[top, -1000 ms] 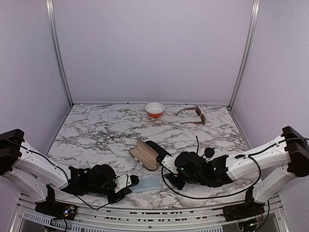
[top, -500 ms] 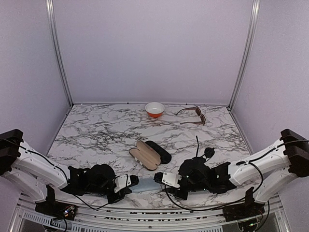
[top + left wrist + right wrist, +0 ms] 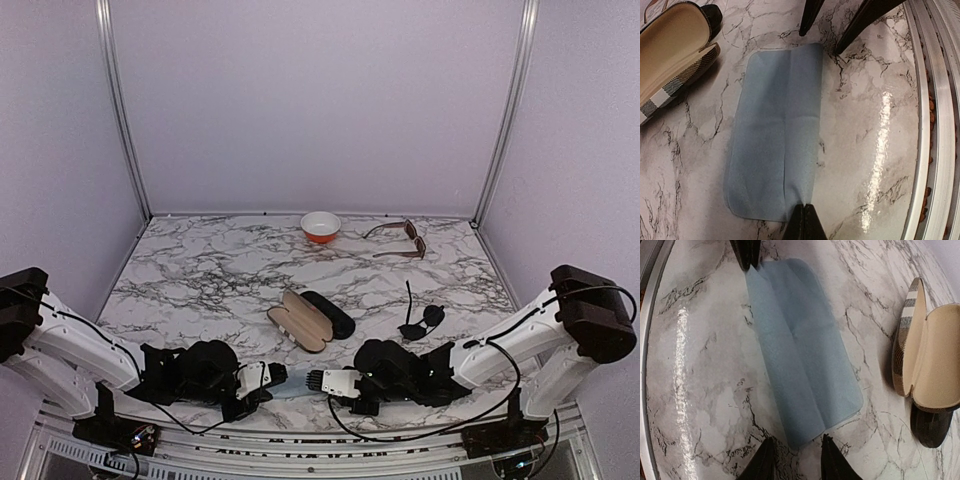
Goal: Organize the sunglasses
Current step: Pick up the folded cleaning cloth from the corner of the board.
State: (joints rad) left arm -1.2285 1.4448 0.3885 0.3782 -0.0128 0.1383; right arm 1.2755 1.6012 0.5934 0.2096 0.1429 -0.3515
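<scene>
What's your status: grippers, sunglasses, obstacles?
Left gripper shut on cloth. Right gripper open, straddling cloth's far end. Black sunglasses, brown sunglasses on table, ungripped. Nothing blocks them.

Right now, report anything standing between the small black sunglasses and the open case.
The black case lies beside the open case, on the side facing the small black sunglasses, right in the direct line. Nothing else visible stands between them.
</scene>
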